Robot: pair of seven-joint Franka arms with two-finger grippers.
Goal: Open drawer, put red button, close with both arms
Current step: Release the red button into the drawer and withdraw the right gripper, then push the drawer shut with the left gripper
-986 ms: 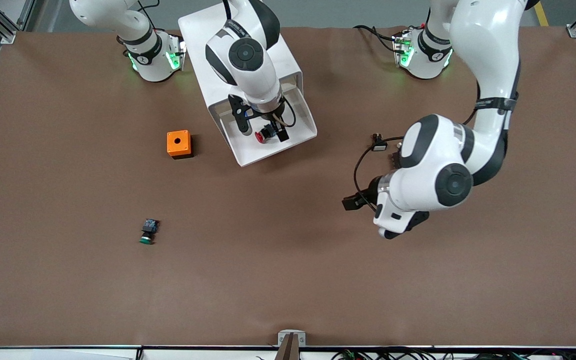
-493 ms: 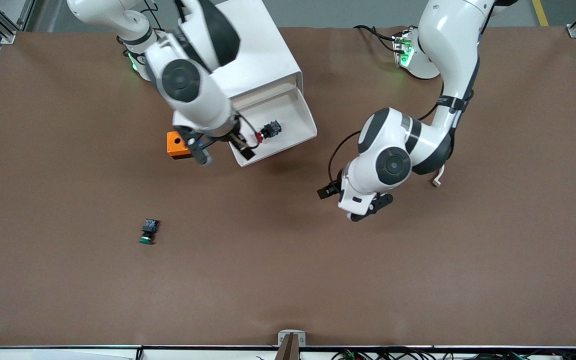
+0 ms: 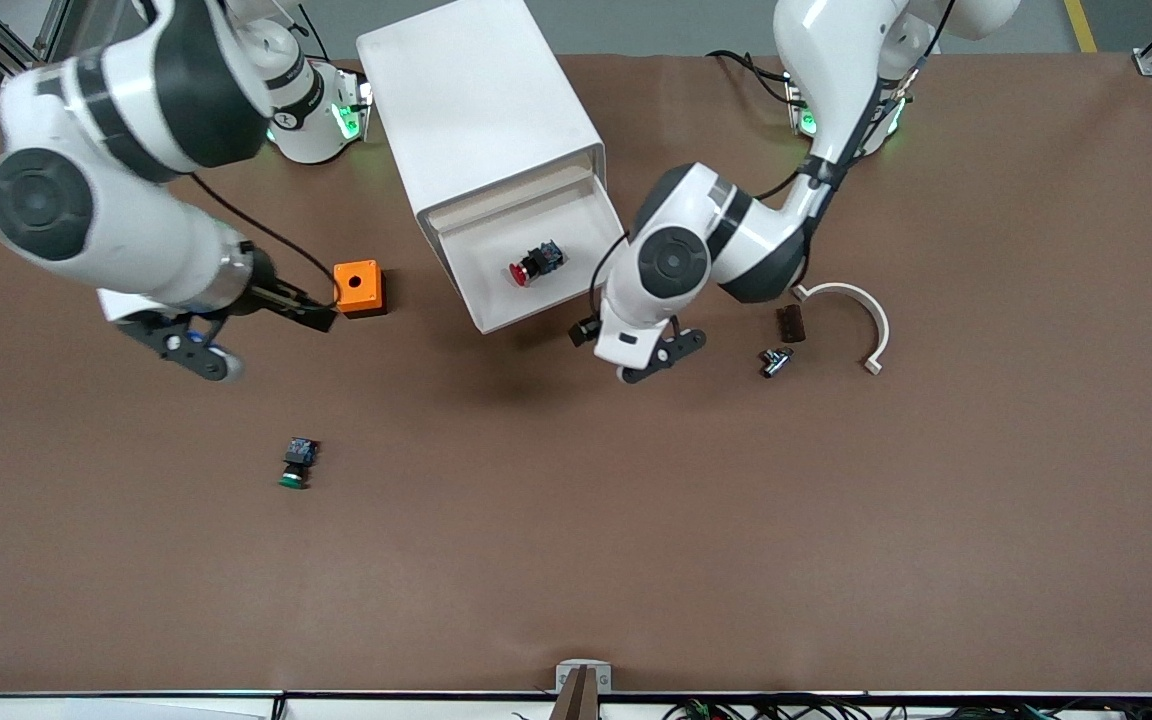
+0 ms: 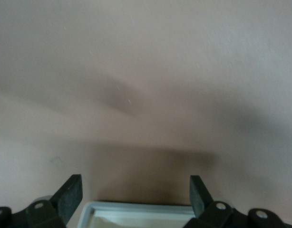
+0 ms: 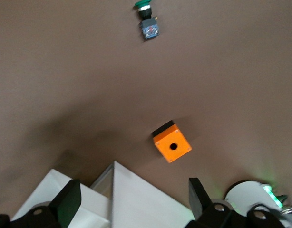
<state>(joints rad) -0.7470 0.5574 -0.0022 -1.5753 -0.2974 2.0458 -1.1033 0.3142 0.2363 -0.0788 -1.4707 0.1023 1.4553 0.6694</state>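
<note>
The white cabinet (image 3: 481,110) has its lowest drawer (image 3: 591,215) pulled open. The red button (image 3: 533,264) lies on its side in the drawer, free of both grippers. My right gripper (image 3: 266,345) is open and empty, up in the air over the table beside the orange box. In the right wrist view my right gripper (image 5: 131,197) looks down past the cabinet (image 5: 136,202). My left gripper (image 3: 658,358) is open and empty, low in front of the drawer's corner. In the left wrist view the drawer's front rim (image 4: 141,207) lies between the fingers of my left gripper (image 4: 135,194).
An orange box with a hole (image 3: 357,288) (image 5: 172,146) stands beside the cabinet. A green-capped switch (image 3: 296,463) (image 5: 147,21) lies nearer the front camera. A white curved piece (image 3: 851,300), a small dark block (image 3: 789,323) and a small part (image 3: 774,360) lie toward the left arm's end.
My right gripper let go of the red button in the drawer and swung away toward the right arm's end. My left gripper moved in toward the drawer's front.
</note>
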